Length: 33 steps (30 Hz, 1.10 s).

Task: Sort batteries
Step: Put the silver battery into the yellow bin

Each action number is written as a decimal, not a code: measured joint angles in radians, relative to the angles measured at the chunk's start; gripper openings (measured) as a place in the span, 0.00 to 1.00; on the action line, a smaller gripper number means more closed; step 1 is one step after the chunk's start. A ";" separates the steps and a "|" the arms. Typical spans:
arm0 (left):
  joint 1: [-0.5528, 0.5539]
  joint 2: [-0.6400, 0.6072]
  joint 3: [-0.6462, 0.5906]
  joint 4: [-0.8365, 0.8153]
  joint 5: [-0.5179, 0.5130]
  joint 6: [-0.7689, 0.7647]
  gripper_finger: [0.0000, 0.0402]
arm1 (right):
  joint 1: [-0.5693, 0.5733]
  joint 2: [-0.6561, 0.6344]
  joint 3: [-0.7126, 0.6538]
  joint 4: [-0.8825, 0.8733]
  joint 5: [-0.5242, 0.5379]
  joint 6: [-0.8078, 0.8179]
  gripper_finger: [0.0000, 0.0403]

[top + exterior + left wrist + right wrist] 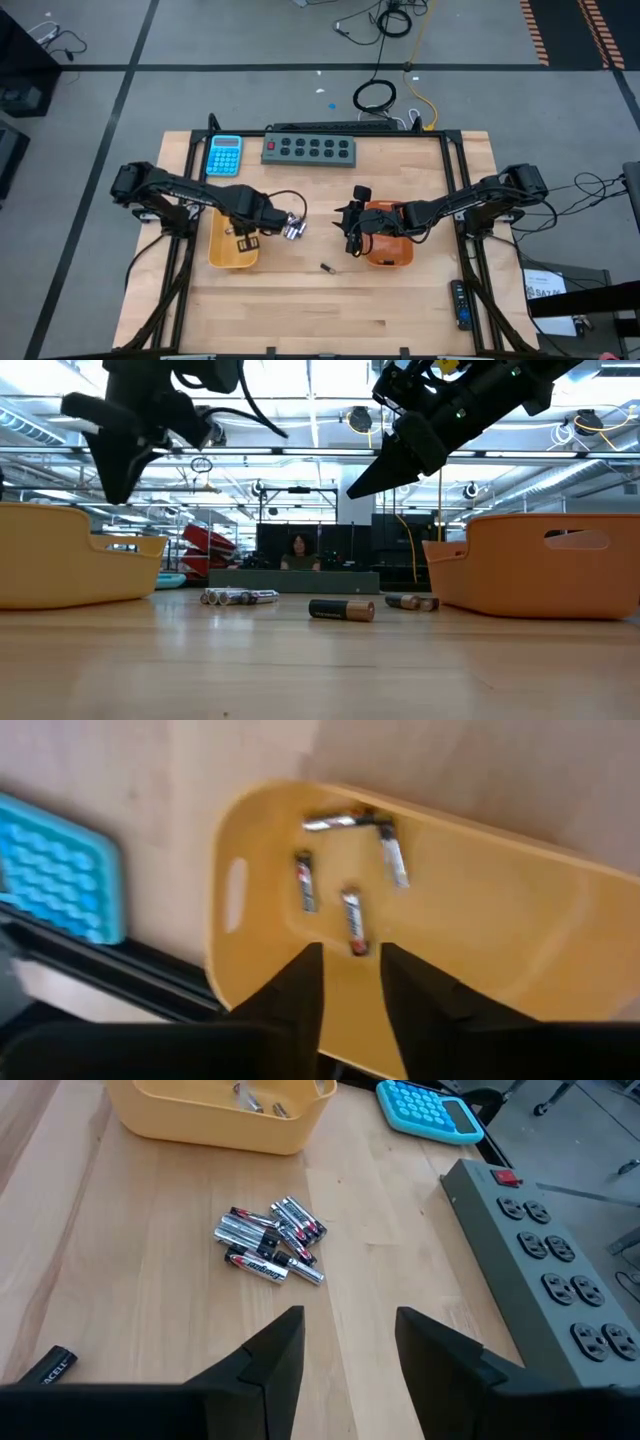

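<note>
My left tool (351,982): over yellow plastic tray (480,920), fingers parted, holding nothing; four silvery batteries (352,918) inside tray. My right tool (350,1342): parted, empty, above bare table left of orange tray (392,256). Silvery battery pile (270,1240), three black batteries (326,268): on wooden tabletop (300,310).

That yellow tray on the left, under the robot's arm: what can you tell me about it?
The yellow tray looks like smooth moulded plastic, shallow, with rounded corners and a slot handle cut in one end wall. It sits flat on the wooden table, just below the blue calculator. Four small silvery batteries lie loose on its floor, two of them meeting at their ends. The left gripper hangs above it, fingers parted and empty, not touching it.
</note>
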 joint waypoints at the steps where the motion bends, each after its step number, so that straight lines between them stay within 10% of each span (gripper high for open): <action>1: -0.001 0.000 0.000 -0.001 -0.020 0.001 0.32 | 0.000 0.000 0.000 0.000 0.000 0.000 0.37; 8: 0.020 0.000 0.000 0.198 -0.195 0.062 0.50 | 0.000 0.000 0.000 0.024 0.000 -0.005 0.37; 15: 0.080 0.088 0.000 0.520 -0.155 0.192 0.51 | 0.000 0.000 0.000 0.020 -0.002 -0.005 0.37; 33: 0.226 0.293 0.000 0.595 -0.021 0.331 0.51 | 0.000 0.000 0.000 0.018 -0.026 -0.012 0.37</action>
